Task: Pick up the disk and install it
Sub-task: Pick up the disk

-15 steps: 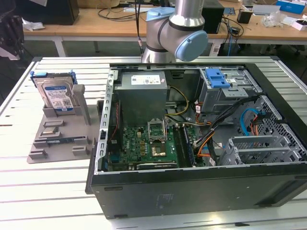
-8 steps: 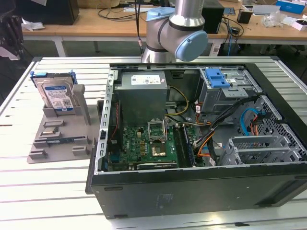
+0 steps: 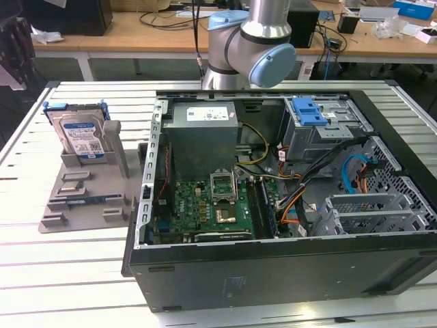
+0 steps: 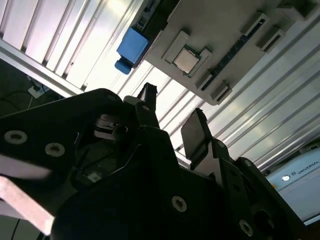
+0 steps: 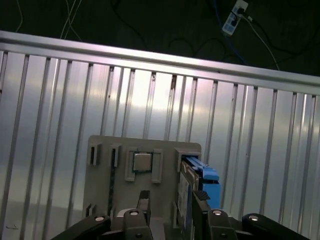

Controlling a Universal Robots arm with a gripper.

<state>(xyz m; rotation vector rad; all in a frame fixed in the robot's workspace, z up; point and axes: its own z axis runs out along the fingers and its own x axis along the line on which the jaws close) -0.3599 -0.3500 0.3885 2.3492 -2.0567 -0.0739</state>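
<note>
Now, arm: in the exterior view the silver-and-blue arm (image 3: 251, 41) stands at the far edge of the bench (image 3: 68, 273), behind the open computer case (image 3: 273, 263), and its upper tube runs up past the top of the picture.
Wrist: both wrist views look down on the slatted bench and the grey fixture tray (image 5: 102, 200).
Gripper: the gripper (image 4: 172, 120) is released, its two dark fingers (image 4: 197, 135) parted with only bench slats and tray showing in the gap.
Grasp: nothing is held and nothing sits between the fingers.
Nearest thing: the fixture tray and the disk standing on it lie beyond the fingertips; in the second wrist view a band of bright slats separates the fingers from the blue carrier bracket (image 4: 132, 45).
Disk: the disk (image 3: 80, 137) stands upright in a slot at the far end of the tray, white-and-blue label facing the exterior camera, blue bracket framing its edges.
Tray position: on the bench just beside the case, on the exterior view's left.
Tray contents: a small square chip (image 4: 186, 59) sits in a recess near the disk.
Case: lid off, with the grey power supply box (image 3: 205, 119) at the back and the silver drive cage (image 3: 331, 133) with its blue latch (image 3: 309, 109) on the exterior view's right.
Task state: the disk is not in the case.
</note>
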